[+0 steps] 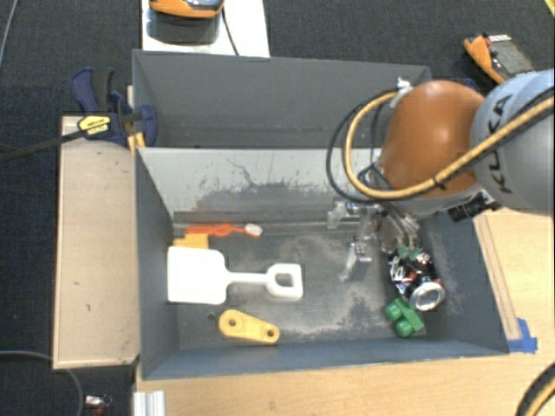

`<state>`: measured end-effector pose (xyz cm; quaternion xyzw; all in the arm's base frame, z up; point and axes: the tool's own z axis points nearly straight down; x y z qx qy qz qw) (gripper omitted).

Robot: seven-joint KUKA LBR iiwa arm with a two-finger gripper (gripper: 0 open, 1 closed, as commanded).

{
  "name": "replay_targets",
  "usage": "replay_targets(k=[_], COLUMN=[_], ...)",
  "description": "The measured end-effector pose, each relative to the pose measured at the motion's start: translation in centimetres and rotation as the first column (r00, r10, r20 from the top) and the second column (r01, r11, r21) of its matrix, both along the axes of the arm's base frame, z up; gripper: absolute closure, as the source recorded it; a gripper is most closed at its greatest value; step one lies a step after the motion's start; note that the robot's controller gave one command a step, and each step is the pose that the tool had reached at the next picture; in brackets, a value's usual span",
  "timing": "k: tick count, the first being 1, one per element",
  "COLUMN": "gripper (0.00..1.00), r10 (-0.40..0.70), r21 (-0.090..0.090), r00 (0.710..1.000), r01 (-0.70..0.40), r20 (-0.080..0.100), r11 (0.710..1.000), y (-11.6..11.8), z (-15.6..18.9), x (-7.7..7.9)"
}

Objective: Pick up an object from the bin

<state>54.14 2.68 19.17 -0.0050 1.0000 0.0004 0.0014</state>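
My gripper (368, 256) hangs under the arm's orange cover, right of the bin's middle, low over bare grey floor. It looks open, with nothing between its fingers. Just to its right lies a crushed dark drinks can (416, 277) with its silver end towards the front. A small green block (403, 316) touches the can's front side. A white plastic scoop (227, 277) with a looped handle lies to the left of the gripper, well apart from it.
An orange toothbrush (221, 230) lies along the back wall's foot at the left. A flat yellow piece (248, 327) rests near the front wall. The arm and its cables cover the bin's back right corner.
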Motion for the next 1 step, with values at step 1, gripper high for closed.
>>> replay_targets(k=[1], gripper=[0.00], r10=[0.000], r21=[0.000], r00=[1.000], r01=[0.000], r20=[0.000], r11=[1.000], y=[0.00], z=[0.00], x=[0.00])
